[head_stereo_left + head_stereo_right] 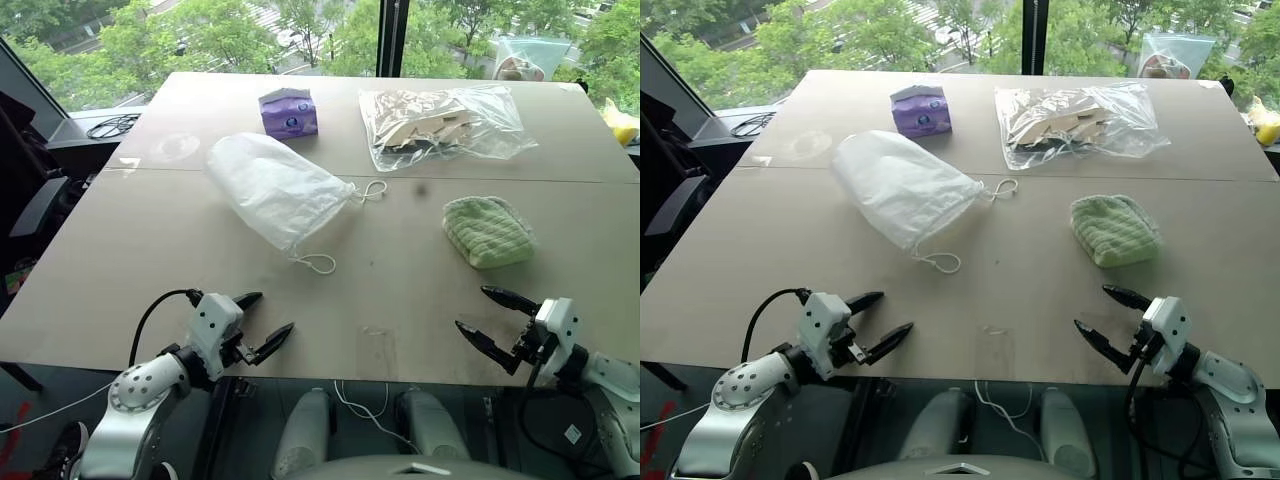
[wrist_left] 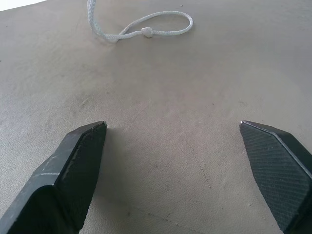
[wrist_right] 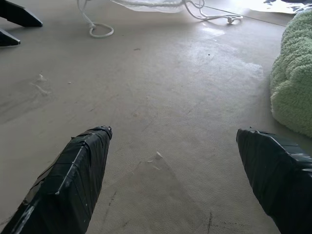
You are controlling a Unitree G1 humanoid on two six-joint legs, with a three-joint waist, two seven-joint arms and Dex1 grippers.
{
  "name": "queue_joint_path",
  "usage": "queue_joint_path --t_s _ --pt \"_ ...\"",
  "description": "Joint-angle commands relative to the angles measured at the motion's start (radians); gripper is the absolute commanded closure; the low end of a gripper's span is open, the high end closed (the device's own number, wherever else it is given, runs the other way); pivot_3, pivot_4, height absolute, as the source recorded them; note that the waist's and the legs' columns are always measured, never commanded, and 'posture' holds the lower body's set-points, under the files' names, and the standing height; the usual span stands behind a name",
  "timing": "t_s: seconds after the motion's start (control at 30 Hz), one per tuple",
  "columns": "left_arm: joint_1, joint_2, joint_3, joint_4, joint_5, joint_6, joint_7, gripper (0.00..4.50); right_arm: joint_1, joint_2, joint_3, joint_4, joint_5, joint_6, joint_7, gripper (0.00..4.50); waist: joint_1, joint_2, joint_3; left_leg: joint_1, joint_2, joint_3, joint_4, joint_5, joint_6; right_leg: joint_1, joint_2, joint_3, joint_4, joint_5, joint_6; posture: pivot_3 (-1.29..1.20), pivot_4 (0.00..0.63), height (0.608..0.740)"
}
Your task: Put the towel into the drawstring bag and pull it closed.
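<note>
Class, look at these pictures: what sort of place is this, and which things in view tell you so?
Probably an upper-floor office or lab room. A large plain table stands against tall windows looking out on treetops, and loose cables lie on a side surface.

Tan table (image 1: 200, 250) with a seam running across it, purple tissue pack (image 1: 289, 112) on the far side left of centre, clear plastic bag of beige pieces (image 1: 440, 124) to its right, black cable (image 1: 112, 125) coiled beyond the far left edge, yellow object (image 1: 622, 124) at the far right edge, green trees (image 1: 180, 35) outside the window
</note>
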Motion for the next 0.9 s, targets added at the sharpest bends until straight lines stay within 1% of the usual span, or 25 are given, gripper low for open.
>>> queue_joint_path --t_s 0.03,0.1,0.27,0.57,0.7,0.8,0.9 --pt "-0.028 0.0 -0.022 0.021 -0.002 -0.038 -0.034 0.0 0.008 0.001 -0.027 -0.007 0.0 -0.048 -0.004 0.1 0.0 0.0 0.0 0.0 0.0 0.0 0.0 0.0 0.0 0.0 0.0 0.0 0.0 0.0 0.0 0.0 0.15 0.74" --pt "-0.057 -0.011 -0.03 0.035 -0.016 -0.061 -0.054 0.0 0.02 0.004 -0.034 -0.008 0.0 -0.054 -0.012 0.1 0.005 0.0 0.0 0.0 0.0 0.0 0.0 0.0 0.0 0.0 0.0 0.001 0.0 0.0 0.0 0.0 0.15 0.74" --pt "-0.05 -0.013 -0.037 0.036 -0.012 -0.085 -0.077 0.0 0.034 0.005 -0.03 -0.006 0.003 -0.071 -0.015 0.1 -0.003 -0.001 0.0 0.001 0.0 0.003 0.001 0.0 0.0 0.0 0.001 0.004 0.001 0.0 0.0 0.0 0.15 0.74" --pt "-0.082 -0.037 -0.055 0.023 -0.014 -0.082 -0.065 0.0 0.021 0.01 -0.022 0.001 0.006 -0.086 -0.023 0.1 0.0 -0.002 0.0 0.002 0.001 0.004 0.003 0.0 0.0 0.0 0.003 0.007 0.003 0.0 0.0 0.0 0.15 0.74" --pt "-0.142 -0.075 -0.09 -0.028 -0.013 -0.061 -0.027 0.0 -0.013 0.007 -0.018 -0.034 0.037 -0.062 -0.017 0.1 -0.001 -0.003 0.0 0.002 0.001 0.005 0.006 0.0 0.0 0.0 0.003 0.008 0.007 0.0 0.0 0.0 0.15 0.74" --pt "-0.221 -0.142 -0.13 -0.084 -0.023 0.009 0.057 0.0 -0.044 0.007 -0.007 -0.095 0.085 -0.024 -0.017 0.1 0.001 -0.004 0.001 0.002 0.001 0.005 0.009 0.0 0.0 0.0 0.004 0.008 0.011 0.0 0.0 0.0 0.15 0.74" --pt "-0.284 -0.196 -0.177 -0.112 0.028 0.043 0.134 0.0 -0.076 0.003 0.001 -0.165 0.133 0.037 -0.029 0.1 0.0 -0.005 0.001 0.004 0.001 0.005 0.011 0.0 0.0 0.001 0.005 0.01 0.015 0.0 0.0 0.0 0.15 0.74"
